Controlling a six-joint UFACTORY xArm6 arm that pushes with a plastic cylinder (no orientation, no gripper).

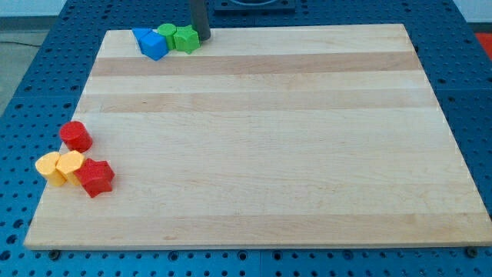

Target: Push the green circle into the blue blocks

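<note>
The green circle [167,31] lies at the view's top left of the wooden board [261,138], touching the blue blocks [151,43] on its left. A second green block [185,38], star-like in shape, sits against the circle's right side. My tip [203,38] is just right of that second green block, at the board's top edge. The rod rises out of the view's top.
A red circle [76,136] sits near the board's left edge. Below it lie two yellow blocks [59,168] and a red star-shaped block [95,177], all touching. Blue perforated table surrounds the board.
</note>
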